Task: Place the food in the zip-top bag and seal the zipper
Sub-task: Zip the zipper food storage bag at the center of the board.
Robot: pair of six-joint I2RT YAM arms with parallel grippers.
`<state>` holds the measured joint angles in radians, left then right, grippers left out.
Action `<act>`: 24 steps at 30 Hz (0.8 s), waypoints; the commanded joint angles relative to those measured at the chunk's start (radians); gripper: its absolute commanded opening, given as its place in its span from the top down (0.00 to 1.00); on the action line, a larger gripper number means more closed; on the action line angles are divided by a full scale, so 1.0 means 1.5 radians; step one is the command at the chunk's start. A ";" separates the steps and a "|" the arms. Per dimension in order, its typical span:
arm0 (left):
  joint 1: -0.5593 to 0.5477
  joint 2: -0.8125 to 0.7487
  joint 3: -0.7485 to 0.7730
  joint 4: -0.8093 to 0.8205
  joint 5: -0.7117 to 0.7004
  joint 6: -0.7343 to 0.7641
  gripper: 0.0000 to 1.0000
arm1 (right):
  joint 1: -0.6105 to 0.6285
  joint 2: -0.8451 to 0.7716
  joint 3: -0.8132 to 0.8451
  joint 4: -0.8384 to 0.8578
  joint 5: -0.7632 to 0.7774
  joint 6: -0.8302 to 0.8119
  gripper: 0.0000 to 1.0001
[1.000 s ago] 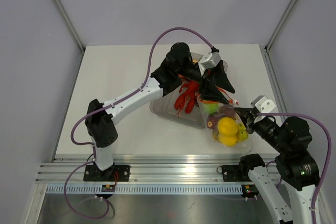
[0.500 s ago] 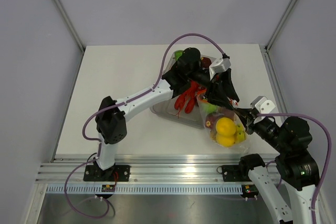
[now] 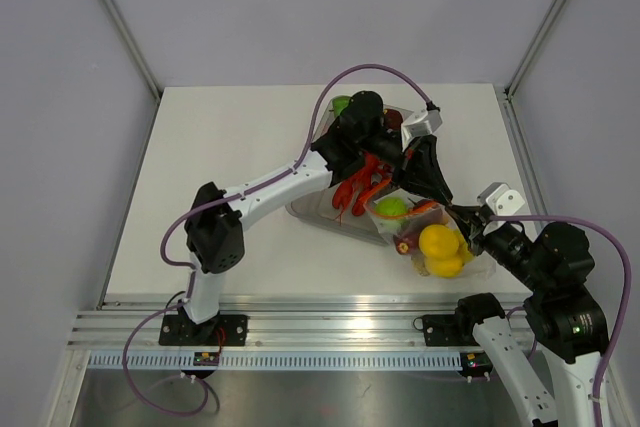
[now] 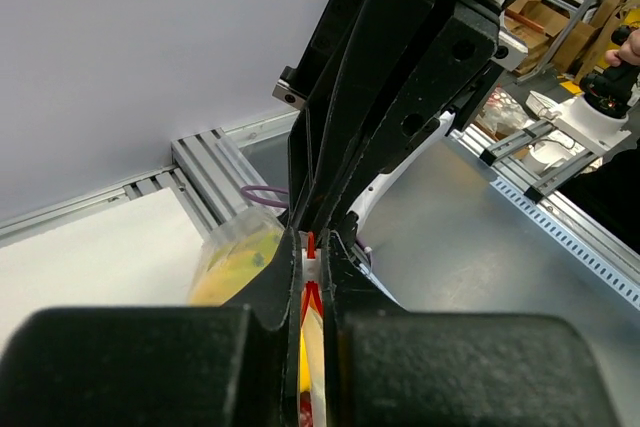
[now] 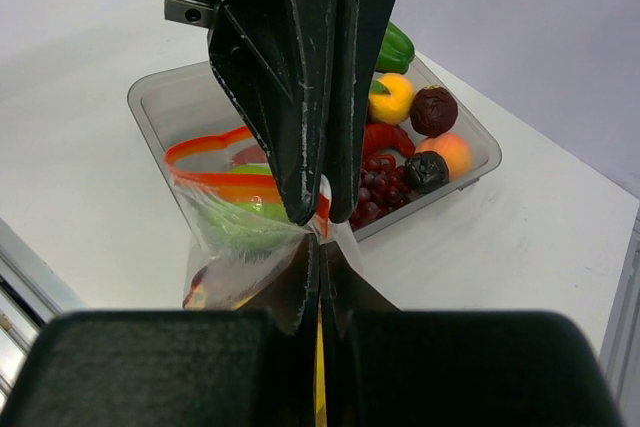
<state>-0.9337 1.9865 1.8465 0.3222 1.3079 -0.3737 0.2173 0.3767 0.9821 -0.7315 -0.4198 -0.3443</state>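
**Two pinches at one end of the mouth**

From above, we see the zip-top bag (image 3: 410, 230) held up above the bench (image 3: 220, 167), just beside the tray (image 3: 318, 209), with yellow fruit (image 3: 437, 242) inside. The left gripper (image 3: 446, 200) and right gripper (image 3: 467, 219) meet at the corner nearest the right arm.

At the left wrist, our left gripper is clenched on the zipper (image 4: 310, 245), which shows edge-on between the fingers.

At the right wrist, the right gripper grasps the bag's corner just below. We judge this is an anchor, so the left can run along the strip. The zipper's long axis leads away toward the tray. Its halves bow apart, so the mouth gapes. More food (image 5: 432, 112) lies in the tray.
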 commanded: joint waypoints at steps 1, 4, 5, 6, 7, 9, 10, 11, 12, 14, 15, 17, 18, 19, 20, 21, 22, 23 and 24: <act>-0.003 0.013 0.020 0.051 0.028 -0.030 1.00 | 0.003 -0.004 0.013 0.061 0.033 -0.004 1.00; -0.003 0.022 0.013 0.093 0.029 -0.071 1.00 | 0.004 -0.006 0.013 0.068 0.047 0.000 1.00; -0.003 0.026 0.014 0.110 0.026 -0.082 0.97 | 0.004 -0.005 0.012 0.068 0.049 0.001 1.00; -0.003 0.029 0.014 0.118 0.025 -0.102 0.84 | 0.003 -0.004 0.011 0.068 0.051 0.001 1.00; -0.003 0.033 0.014 0.125 0.026 -0.110 0.80 | 0.003 -0.004 0.010 0.066 0.054 0.001 1.00; -0.003 0.035 0.012 0.134 0.025 -0.121 0.76 | 0.003 -0.003 0.009 0.063 0.058 0.002 1.00; -0.002 0.036 0.010 0.135 0.026 -0.123 0.76 | 0.004 -0.004 0.007 0.064 0.065 0.002 1.00; -0.003 0.035 0.009 0.135 0.024 -0.122 0.77 | 0.003 -0.005 0.005 0.065 0.069 0.004 1.00; -0.002 0.035 0.007 0.135 0.024 -0.122 0.78 | 0.003 -0.006 0.004 0.064 0.073 0.004 1.00; -0.001 0.033 0.000 0.134 0.011 -0.120 0.84 | 0.003 -0.003 0.001 0.062 0.087 0.005 1.00; 0.000 0.032 -0.004 0.135 0.004 -0.119 0.86 | 0.003 -0.002 0.000 0.061 0.101 0.006 1.00; 0.002 0.025 -0.020 0.127 -0.036 -0.103 0.88 | 0.003 0.000 -0.004 0.059 0.112 0.007 1.00; 0.003 0.021 -0.025 0.118 -0.050 -0.090 0.88 | 0.003 -0.001 -0.006 0.059 0.113 0.007 1.00; 0.002 0.016 -0.029 0.102 -0.064 -0.073 0.87 | 0.003 -0.002 -0.008 0.063 0.112 0.009 1.00; 0.002 0.011 -0.031 0.067 -0.087 -0.041 0.87 | 0.003 -0.005 -0.011 0.065 0.112 0.010 1.00; 0.002 0.010 -0.030 0.052 -0.098 -0.029 0.86 | 0.003 -0.006 -0.013 0.066 0.117 0.011 1.00; 0.002 0.009 -0.030 0.042 -0.106 -0.022 0.83 | 0.003 -0.006 -0.013 0.066 0.121 0.012 1.00; 0.001 0.007 -0.030 0.027 -0.120 -0.010 0.79 | 0.003 -0.003 -0.014 0.065 0.124 0.012 1.00; 0.002 0.005 -0.030 0.021 -0.125 -0.005 0.76 | 0.003 -0.003 -0.015 0.065 0.131 0.011 1.00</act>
<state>-0.9337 2.0403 1.8057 0.4026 1.1950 -0.4595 0.2173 0.3767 0.9485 -0.7307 -0.2714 -0.3355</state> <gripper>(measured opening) 0.205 0.009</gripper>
